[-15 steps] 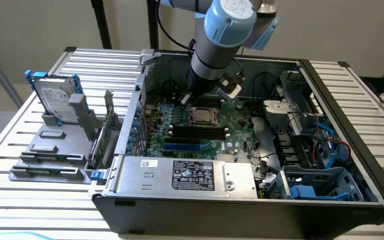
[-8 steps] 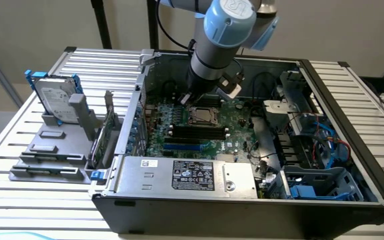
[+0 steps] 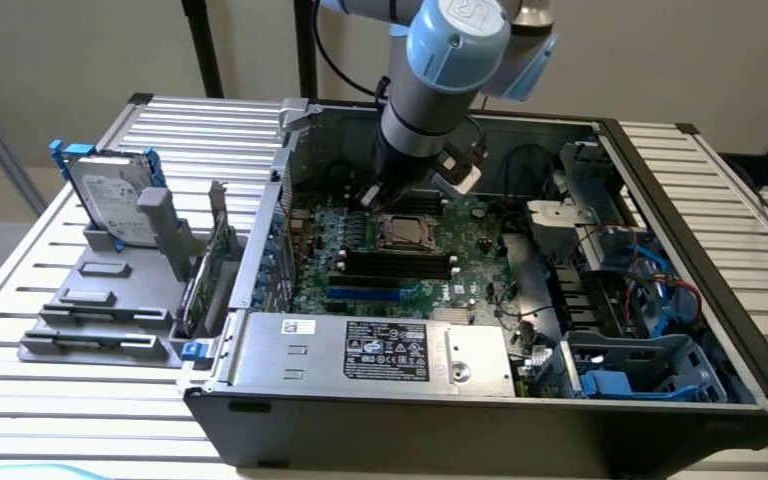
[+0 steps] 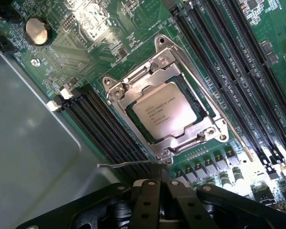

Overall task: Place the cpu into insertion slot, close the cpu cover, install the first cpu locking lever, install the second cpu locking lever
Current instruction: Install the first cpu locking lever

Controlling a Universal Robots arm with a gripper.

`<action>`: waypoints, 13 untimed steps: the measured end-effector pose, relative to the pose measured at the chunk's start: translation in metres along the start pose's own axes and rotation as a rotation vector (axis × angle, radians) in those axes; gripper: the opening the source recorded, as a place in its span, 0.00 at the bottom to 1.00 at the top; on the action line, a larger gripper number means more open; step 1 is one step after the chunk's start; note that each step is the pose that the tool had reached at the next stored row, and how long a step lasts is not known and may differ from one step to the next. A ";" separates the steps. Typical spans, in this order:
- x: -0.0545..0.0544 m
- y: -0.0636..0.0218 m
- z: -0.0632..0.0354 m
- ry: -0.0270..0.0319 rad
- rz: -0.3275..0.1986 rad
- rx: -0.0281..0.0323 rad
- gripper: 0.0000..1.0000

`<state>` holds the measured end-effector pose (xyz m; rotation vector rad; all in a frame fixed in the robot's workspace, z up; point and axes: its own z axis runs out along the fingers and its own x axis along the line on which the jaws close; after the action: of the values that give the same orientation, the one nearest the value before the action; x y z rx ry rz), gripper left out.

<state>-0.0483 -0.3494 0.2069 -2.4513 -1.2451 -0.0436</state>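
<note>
One locking lever (image 4: 128, 164) lies unlatched just beside the clenched, empty end effector (image 4: 160, 183), seemingly for pushing, since the cpu (image 4: 164, 113) already sits in the insertion slot (image 4: 193, 100) under the closed cpu cover (image 4: 128, 83).

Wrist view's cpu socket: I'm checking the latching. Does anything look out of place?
One thin locking lever juts out from the insertion slot's corner across the memory slots, not tucked along the cpu cover. The cpu sits square under the cover.
</note>
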 end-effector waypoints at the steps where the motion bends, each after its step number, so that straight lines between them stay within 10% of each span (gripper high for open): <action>1: 0.001 -0.0006 0.0004 0.0003 0.000 0.0001 0.11; 13: 0.006 -0.0016 0.0037 0.0008 0.000 0.0006 0.11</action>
<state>-0.0464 -0.3426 0.2051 -2.4503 -1.2448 -0.0442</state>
